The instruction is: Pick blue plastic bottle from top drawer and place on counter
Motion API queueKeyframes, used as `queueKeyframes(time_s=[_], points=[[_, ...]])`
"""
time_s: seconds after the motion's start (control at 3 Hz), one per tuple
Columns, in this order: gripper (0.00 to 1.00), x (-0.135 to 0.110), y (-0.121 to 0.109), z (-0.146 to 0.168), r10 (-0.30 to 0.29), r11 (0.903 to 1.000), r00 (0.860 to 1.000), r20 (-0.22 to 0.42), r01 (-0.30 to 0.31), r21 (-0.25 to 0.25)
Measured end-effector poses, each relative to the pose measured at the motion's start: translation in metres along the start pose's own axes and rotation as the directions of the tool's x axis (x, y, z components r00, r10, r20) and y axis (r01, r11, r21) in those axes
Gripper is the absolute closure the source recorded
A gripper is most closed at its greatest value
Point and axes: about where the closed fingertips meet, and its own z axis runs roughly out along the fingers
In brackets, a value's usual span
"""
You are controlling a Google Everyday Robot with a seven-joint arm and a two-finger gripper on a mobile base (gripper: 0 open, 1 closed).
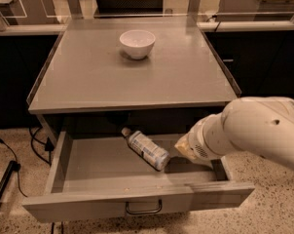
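The blue plastic bottle (146, 149) lies on its side in the open top drawer (108, 165), white cap toward the back left. The drawer's front panel carries a small bar handle (143, 208). The white arm (254, 130) reaches in from the right, and my gripper (182, 148) is at its tip, inside the drawer just right of the bottle's base. The arm's bulk hides most of the gripper. The counter (93, 77) above holds only a white bowl (137, 43).
Low raised rims run along the counter's sides. Dark cabinets stand to both sides. Black cables (35, 140) lie on the speckled floor at the left. Glass partitions and a chair stand behind the counter.
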Motion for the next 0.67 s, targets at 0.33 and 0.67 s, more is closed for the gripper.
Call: queueKeyframes(time_s=[0.33,0.67], points=[[1.00,0.008,0.011,0.022,0.037,0.9993,0.999,0.022,-0.037,0.010],[1.00,0.008,0.017,0.040,0.061,0.9981,0.997,0.045,-0.062,0.009]])
